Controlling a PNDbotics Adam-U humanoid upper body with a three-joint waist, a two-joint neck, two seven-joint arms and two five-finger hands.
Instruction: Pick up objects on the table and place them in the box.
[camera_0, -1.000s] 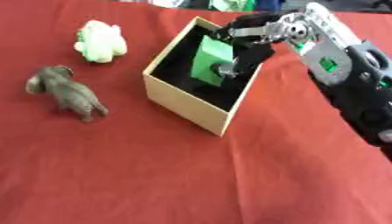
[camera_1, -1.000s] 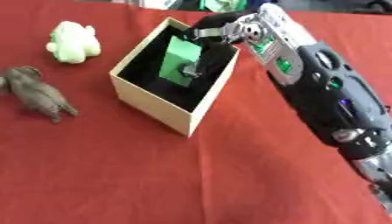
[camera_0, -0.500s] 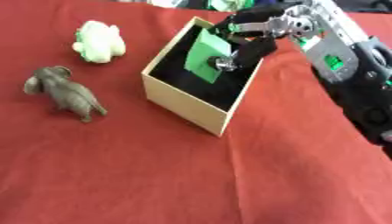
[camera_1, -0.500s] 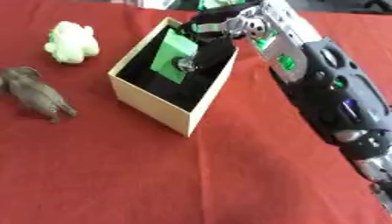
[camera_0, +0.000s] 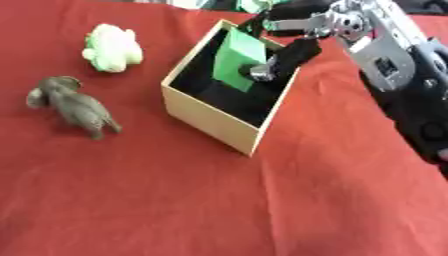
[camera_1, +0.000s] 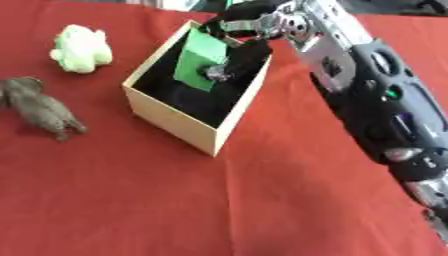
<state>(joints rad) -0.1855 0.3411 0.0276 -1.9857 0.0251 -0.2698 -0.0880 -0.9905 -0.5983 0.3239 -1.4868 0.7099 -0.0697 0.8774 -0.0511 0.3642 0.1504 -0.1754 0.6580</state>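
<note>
A cream box (camera_0: 210, 118) with a black inside stands on the red cloth. Above its floor a green block (camera_0: 236, 57) hangs tilted in my right hand. My right hand (camera_0: 296, 49) reaches in from the upper right; its fingers curl over the block's top edge and its thumb presses the block's face, so it is shut on the block. A grey toy elephant (camera_0: 77, 105) stands left of the box. A pale green plush toy (camera_0: 112, 46) lies behind the elephant. My left hand shows in no view.
The red tablecloth (camera_0: 219, 200) covers the whole table, with bare cloth across the near half. My right forearm (camera_1: 367, 95) spans the right side, from the box toward the lower right corner.
My right hand has drawn slightly back and up over the box. The green block has risen slightly with my right hand. The elephant, plush toy and box have not moved.
</note>
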